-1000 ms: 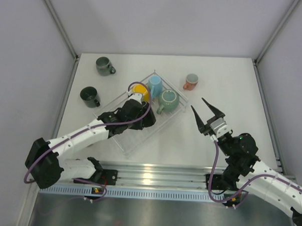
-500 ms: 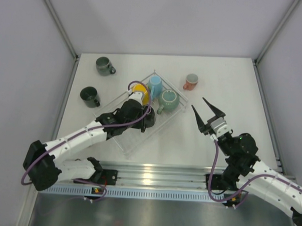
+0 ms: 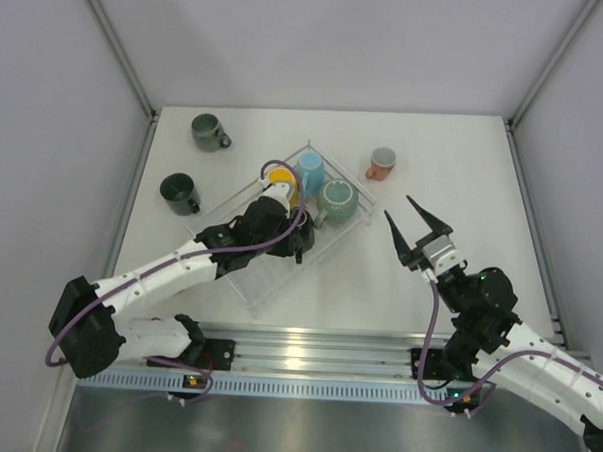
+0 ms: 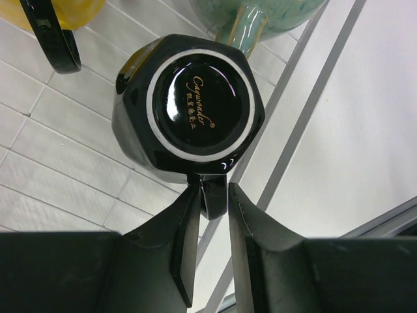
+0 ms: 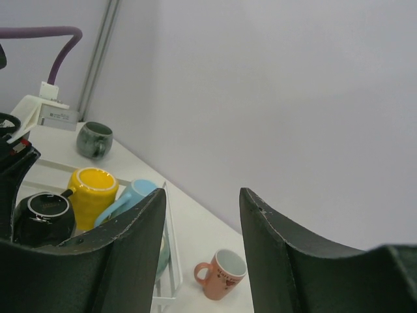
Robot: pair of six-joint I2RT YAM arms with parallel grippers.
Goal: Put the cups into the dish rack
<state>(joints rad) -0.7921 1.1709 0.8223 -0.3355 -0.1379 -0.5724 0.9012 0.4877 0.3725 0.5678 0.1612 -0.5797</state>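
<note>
Left arm (image 3: 169,270) outstretched, left hand (image 4: 212,193) narrowly parted, right hand (image 3: 397,208) open.

Far end of clear plastic dish rack (image 3: 267,287) crowded: yellow mug (image 3: 281,179), light blue mug (image 3: 309,168) and teal-green mug (image 3: 336,198), only narrow gaps between. Upturned glossy black mug (image 4: 199,107) just near of them, left gripper (image 4: 213,188) straddling its handle, arm lying over the rack's left side. Rack's near corner bare. Open table between rack and right gripper (image 3: 397,206), jaws spread. Salmon mug (image 3: 381,163) alone, room all round. Grey-green mug (image 3: 206,132) and dark mug (image 3: 179,193) at left, apart.
</note>
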